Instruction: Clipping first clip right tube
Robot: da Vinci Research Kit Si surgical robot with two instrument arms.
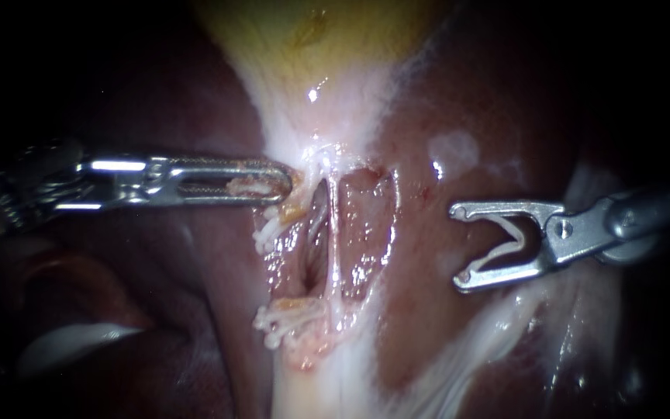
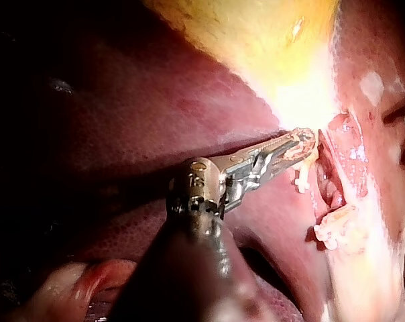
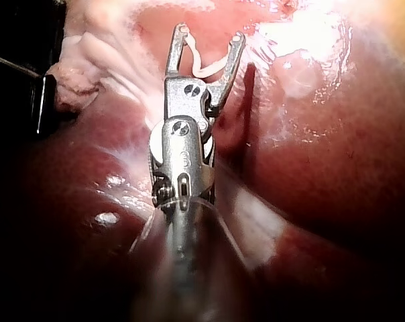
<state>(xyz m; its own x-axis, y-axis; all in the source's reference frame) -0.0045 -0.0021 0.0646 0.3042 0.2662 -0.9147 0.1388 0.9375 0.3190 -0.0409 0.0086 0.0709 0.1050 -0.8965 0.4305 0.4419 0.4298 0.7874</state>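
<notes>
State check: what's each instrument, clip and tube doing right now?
Left instrument with long slotted steel jaws: jaws shut on pale tissue just below the yellow gallbladder.
Right instrument with short steel jaws: jaws spread, gripping the clip from both sides, clear of the tube.
White V-shaped clip: open, seated in the right jaws, not yet applied.
Thin pale tube: strung across the dissected window, bare, untouched.

A short marking on the left instrument's wrist joint, like "1S" or "18" – nothing else readable
</notes>
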